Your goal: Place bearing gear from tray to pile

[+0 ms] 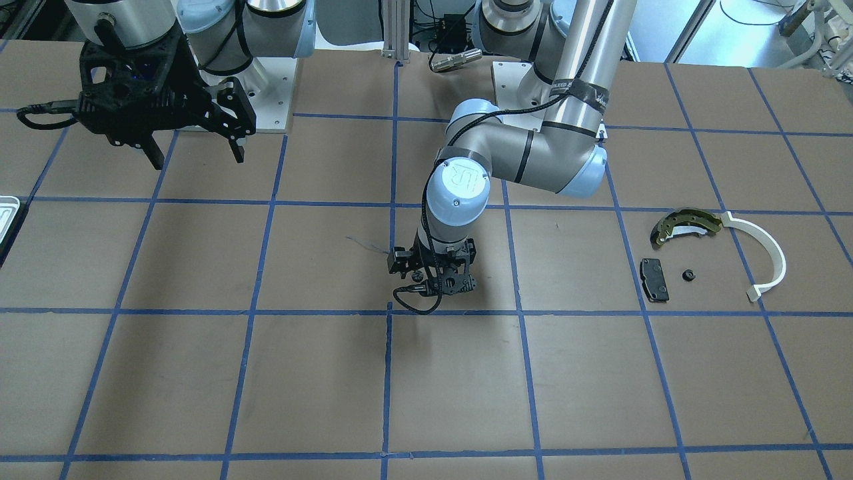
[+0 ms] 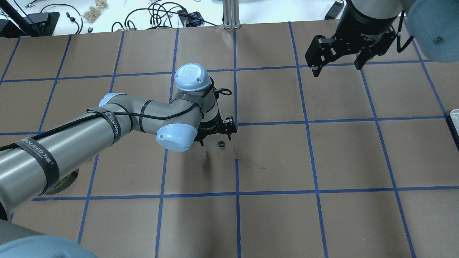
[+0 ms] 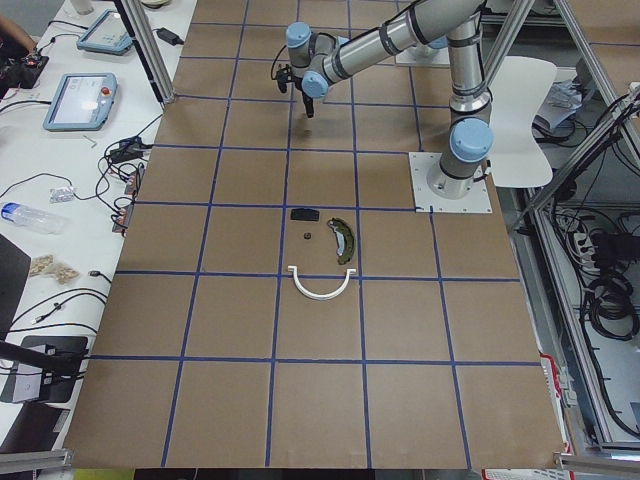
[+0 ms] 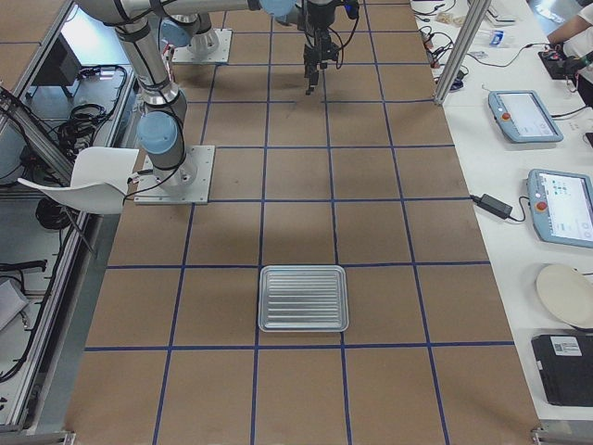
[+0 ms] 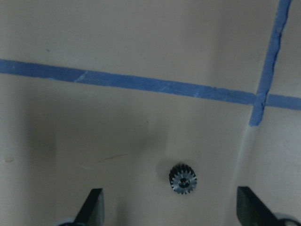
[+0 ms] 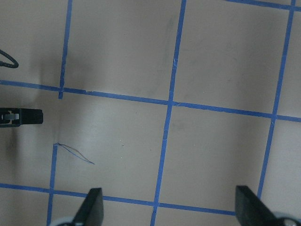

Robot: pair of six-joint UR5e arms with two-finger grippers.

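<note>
- Far left edge of the front-facing view: shallow silvery-white metal tray with a raised rim (image 1: 6,213), only a sliver showing. The right-side view shows it whole and ribbed, with no gear visible in it.
- Right arm's black two-finger pincer (image 1: 198,158): hangs high near its own base with its fingers apart and nothing between them. It is well apart from every part.
- Centre: small black toothed bearing gear (image 5: 183,178) lies flat on the brown-paper surface with the blue tape grid (image 1: 200,373). It is off the tray and well apart from the pile (image 1: 710,257).
- Left arm's pincer (image 5: 171,207): points down right over that gear. The wrist view shows its fingers apart with the gear between them, roughly centred and not touched.
- Right: the pile holds an olive-gold curved brake shoe (image 1: 693,220), a black rectangular pad (image 1: 654,279) and a white curved arc strip (image 1: 778,260). A second small black gear (image 1: 687,274) sits between the pad and the strip.
- Step, my read: pick-up for the last leg to the pile. Nothing is gripped yet.
- Next, my read: drop straight down, close on the toothed rim, lift, carry over to the pile and set it near the second gear.
- The part is small and low, so the fingertips need to get almost to the paper or they'll close above it. Keep it centred so it doesn't skid out sideways.
</note>
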